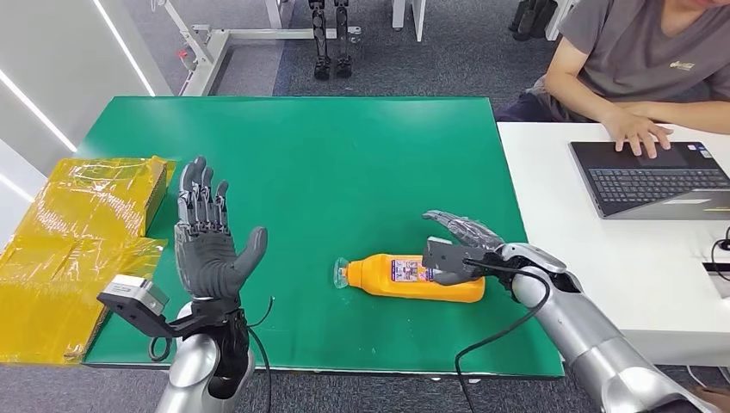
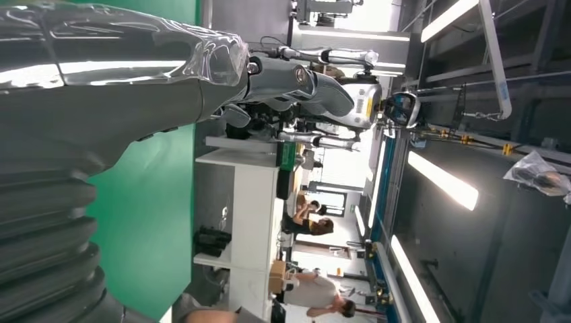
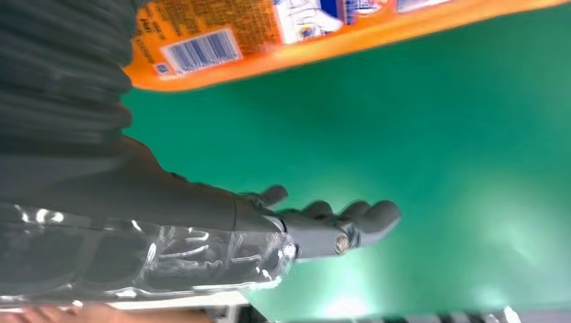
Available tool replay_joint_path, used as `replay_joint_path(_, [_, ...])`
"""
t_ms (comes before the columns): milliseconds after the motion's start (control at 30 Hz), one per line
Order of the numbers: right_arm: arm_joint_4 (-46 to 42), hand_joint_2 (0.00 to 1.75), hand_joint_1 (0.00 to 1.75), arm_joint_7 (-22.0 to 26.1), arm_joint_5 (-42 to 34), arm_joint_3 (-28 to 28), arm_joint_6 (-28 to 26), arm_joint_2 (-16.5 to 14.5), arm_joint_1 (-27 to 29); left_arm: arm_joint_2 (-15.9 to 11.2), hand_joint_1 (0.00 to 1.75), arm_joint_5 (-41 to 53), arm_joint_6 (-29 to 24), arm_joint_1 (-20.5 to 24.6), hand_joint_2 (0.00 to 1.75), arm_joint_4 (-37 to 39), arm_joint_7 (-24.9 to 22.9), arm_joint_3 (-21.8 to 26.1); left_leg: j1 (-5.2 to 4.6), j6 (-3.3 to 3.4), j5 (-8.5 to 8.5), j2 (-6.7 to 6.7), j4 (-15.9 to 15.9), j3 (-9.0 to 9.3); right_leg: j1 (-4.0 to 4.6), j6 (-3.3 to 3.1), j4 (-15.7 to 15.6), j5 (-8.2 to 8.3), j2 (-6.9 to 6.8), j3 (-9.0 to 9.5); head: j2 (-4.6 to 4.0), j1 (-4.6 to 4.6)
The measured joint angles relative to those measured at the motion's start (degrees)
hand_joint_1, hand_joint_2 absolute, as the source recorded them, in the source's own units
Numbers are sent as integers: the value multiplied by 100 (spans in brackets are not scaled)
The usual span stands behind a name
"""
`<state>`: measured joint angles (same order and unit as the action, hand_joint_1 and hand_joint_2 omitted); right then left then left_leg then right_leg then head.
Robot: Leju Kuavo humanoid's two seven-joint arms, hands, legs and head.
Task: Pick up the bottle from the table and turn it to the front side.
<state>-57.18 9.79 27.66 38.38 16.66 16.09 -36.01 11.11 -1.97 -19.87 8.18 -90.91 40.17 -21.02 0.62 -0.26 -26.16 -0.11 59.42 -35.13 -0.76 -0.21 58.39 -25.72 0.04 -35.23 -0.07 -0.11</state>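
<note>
An orange bottle (image 1: 413,277) lies on its side on the green table (image 1: 344,155), its clear cap (image 1: 341,275) pointing left and a printed label facing up. My right hand (image 1: 462,237) hovers at the bottle's base end, on its far side, fingers spread and holding nothing. In the right wrist view the bottle (image 3: 303,33), with a barcode on its label, lies beside my hand (image 3: 202,222), whose fingers (image 3: 350,225) reach out over bare green. My left hand (image 1: 207,245) is raised near the table's front left, palm turned away from me, fingers apart and empty; it also shows in the left wrist view (image 2: 101,87).
Yellow wrapped packages (image 1: 77,232) lie at the table's left edge. A white table (image 1: 585,258) adjoins on the right, where a person (image 1: 637,60) types on a laptop (image 1: 654,176). A dark cable (image 1: 491,335) runs from my right wrist over the table's front edge.
</note>
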Motion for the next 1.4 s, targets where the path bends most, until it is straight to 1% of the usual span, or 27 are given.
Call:
replay_joint_path(233, [628, 175, 0, -51, 115, 378, 154, 34, -267, -1, 0, -149, 10, 153, 175, 158, 0, -80, 0, 3, 3, -2, 1, 1, 0, 0, 0, 1, -2, 1, 0, 0])
replay_joint_path(500, [825, 175, 0, -55, 43, 597, 293, 252, -263, -1, 0, -197, 107, 227, 175, 283, 0, -154, -1, 4, 1, -1, 3, 0, 0, 0, -1, 1, 0, 0, 0, 0])
replay_joint_path(600, [854, 175, 0, -70, 25, 635, 327, 289, -273, 1, 0, -197, 121, 245, 175, 296, 0, -154, -1, 5, 1, 0, 2, 0, 0, 0, -1, 1, 0, 0, 0, 0])
replay_joint_path(833, [1005, 175, 0, -72, -7, 707, 359, 289, -381, 2, 0, -196, 119, 306, 175, 313, 0, -154, 0, 4, 3, -1, 2, 0, 0, 0, 2, 1, -1, 2, 0, 0])
replay_joint_path(1100, [1264, 175, 0, -21, 140, 800, -21, 216, -539, 2, 0, -143, 91, 307, 175, 328, 0, -154, -1, 5, 2, -2, 2, -2, 0, 0, 2, 1, -2, 3, 0, 0])
replay_joint_path(1400, [1365, 175, 0, 28, 266, 883, -27, 91, -889, 3, 0, -85, 55, 309, 175, 333, 0, -154, 0, 4, 3, -1, 2, 0, 0, 0, 3, 1, 0, 2, 0, 0])
